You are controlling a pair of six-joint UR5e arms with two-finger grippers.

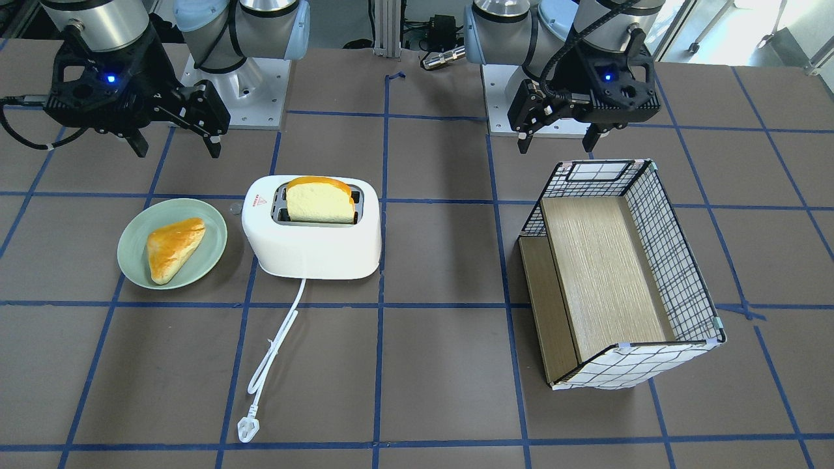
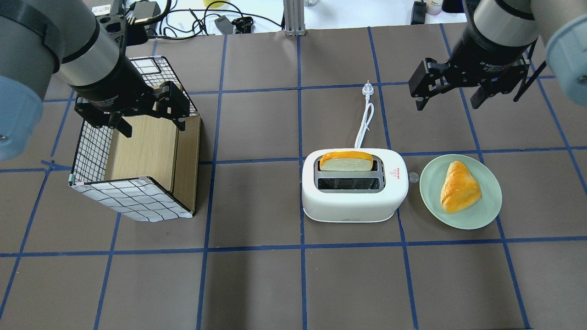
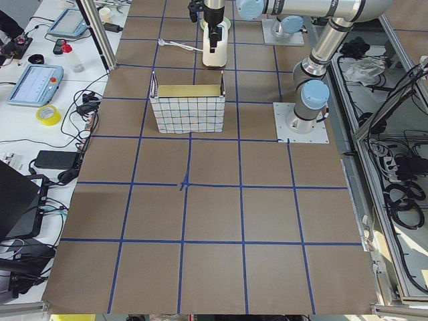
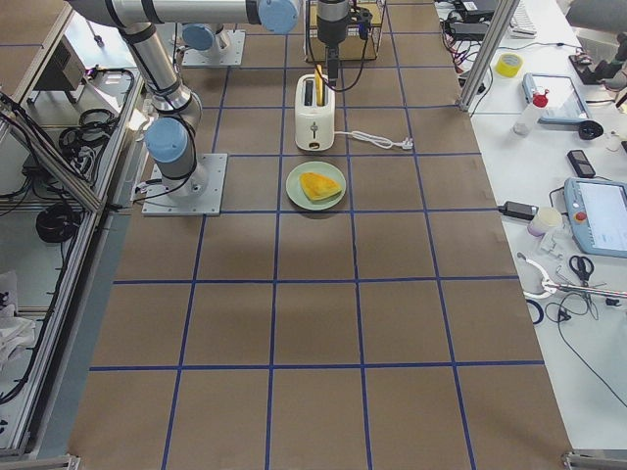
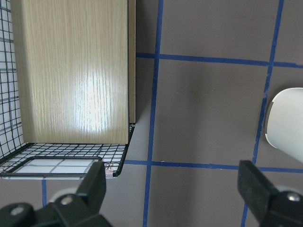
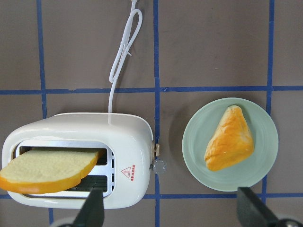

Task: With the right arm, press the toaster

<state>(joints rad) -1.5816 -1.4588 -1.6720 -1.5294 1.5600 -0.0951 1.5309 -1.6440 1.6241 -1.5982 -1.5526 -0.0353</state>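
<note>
The white toaster (image 1: 313, 241) stands on the table with a bread slice (image 1: 320, 198) sticking up from one slot. Its grey lever knob (image 1: 234, 208) is on the end that faces the plate. The toaster also shows in the overhead view (image 2: 353, 201) and the right wrist view (image 6: 80, 132), with the knob (image 6: 159, 165) beside it. My right gripper (image 1: 177, 148) is open and empty, high above the table, behind the toaster and plate; it also shows in the overhead view (image 2: 451, 98). My left gripper (image 1: 557, 146) is open and empty above the basket's rim.
A green plate (image 1: 133, 260) with a triangular pastry (image 1: 174, 247) lies next to the knob end. The toaster's white cord and plug (image 1: 247, 426) trail across the table away from me. A wire basket (image 1: 677, 260) with wooden boards stands under my left arm.
</note>
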